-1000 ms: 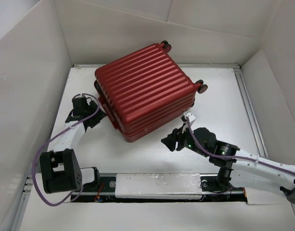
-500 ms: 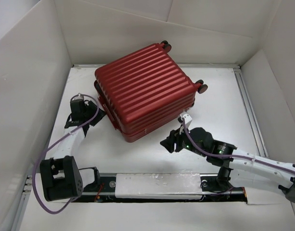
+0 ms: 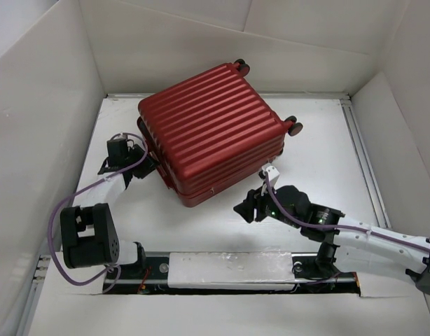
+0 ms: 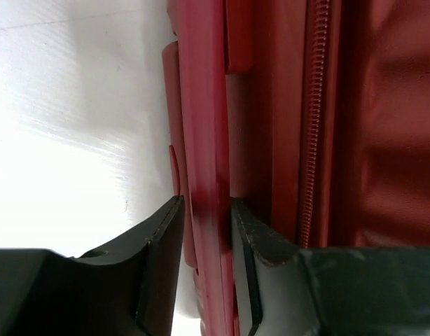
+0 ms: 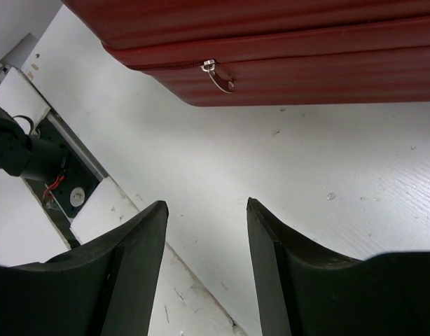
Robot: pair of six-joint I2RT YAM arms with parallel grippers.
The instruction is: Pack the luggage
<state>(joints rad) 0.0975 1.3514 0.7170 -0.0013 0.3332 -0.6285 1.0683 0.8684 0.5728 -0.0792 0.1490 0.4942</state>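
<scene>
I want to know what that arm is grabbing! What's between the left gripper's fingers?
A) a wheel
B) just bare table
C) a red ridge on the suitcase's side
C: the left wrist view shows the left gripper with one finger on each side of a red ridge on the suitcase.

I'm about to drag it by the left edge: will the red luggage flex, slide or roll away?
Probably stiff: the luggage has a ribbed hard shell, so the ridge the left pincer straddles should not bend. It lies flat, wheels sticking out sideways, so it likely slides rather than rolls.
</scene>
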